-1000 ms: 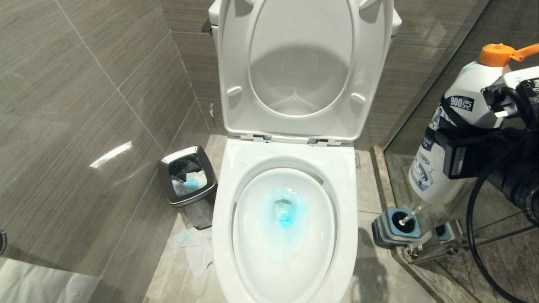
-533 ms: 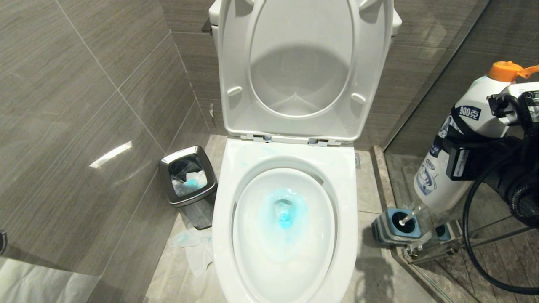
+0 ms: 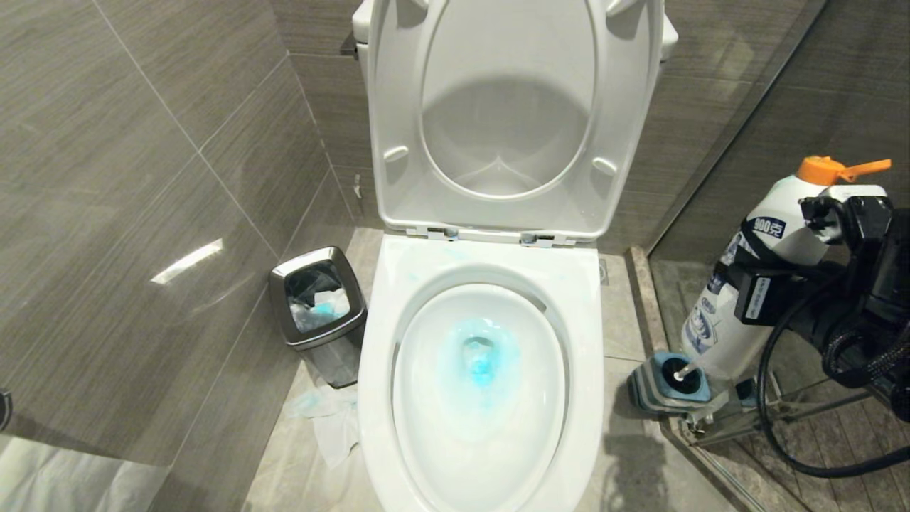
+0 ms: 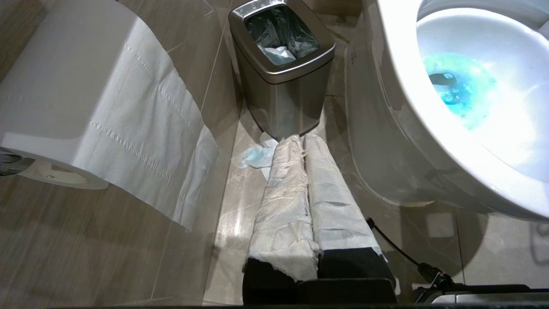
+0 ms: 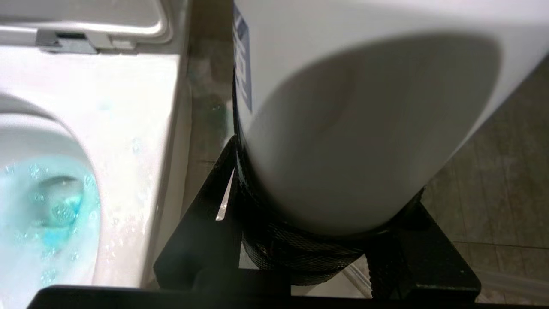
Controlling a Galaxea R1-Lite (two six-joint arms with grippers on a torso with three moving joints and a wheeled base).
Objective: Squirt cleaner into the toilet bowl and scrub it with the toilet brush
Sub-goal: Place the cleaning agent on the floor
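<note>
The white toilet bowl (image 3: 530, 419) stands with seat and lid raised, and turquoise cleaner (image 3: 482, 364) tints its water. Right of the toilet, my right gripper (image 3: 743, 288) is shut on a white cleaner bottle (image 3: 778, 213) with an orange cap, held nearly upright with its base low above the floor. Close up, that bottle (image 5: 364, 107) sits between the black fingers of the right gripper (image 5: 326, 193). The toilet brush holder (image 3: 657, 395), blue-topped, sits just below the bottle, which hides all but a short stub of the brush handle (image 3: 684, 370). My left gripper (image 4: 302, 143), its fingers wrapped in white paper, is shut low beside the bowl (image 4: 407, 111).
A small steel bin (image 3: 316, 302) stands left of the toilet with crumpled tissue (image 3: 327, 419) on the floor by it. A toilet roll (image 4: 85, 94) hangs on the left wall. A glass shower partition (image 3: 739, 114) closes the right side behind the bottle.
My right gripper has carried the bottle downward, toward the floor beside the brush holder. The left arm and the toilet have not moved.
</note>
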